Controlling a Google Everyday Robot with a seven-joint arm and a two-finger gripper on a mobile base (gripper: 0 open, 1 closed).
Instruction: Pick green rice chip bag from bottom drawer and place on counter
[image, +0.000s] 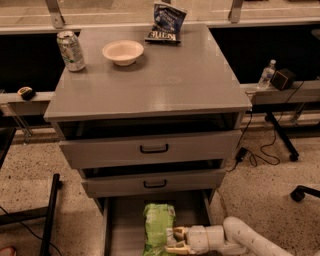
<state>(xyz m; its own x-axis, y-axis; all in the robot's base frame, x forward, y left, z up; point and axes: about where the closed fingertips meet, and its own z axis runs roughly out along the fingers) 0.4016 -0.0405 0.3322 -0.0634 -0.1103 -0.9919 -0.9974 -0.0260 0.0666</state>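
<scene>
One gripper (173, 240) beside crinkly green bag (157, 226)

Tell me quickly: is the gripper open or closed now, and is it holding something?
Gripper: open, jaws apart at the right edge of the green rice chip bag, inside the bottom drawer.

Smooth white tubular arm (252, 241) ends in a cream-tipped hand (173, 240), bottom right.

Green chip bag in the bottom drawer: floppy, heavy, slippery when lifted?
Probably floppy: the green rice chip bag looks crinkled and soft. Likely light, being a puffy snack pack. Its film may slip at the gripper, which sits at its side in the bottom drawer.
</scene>
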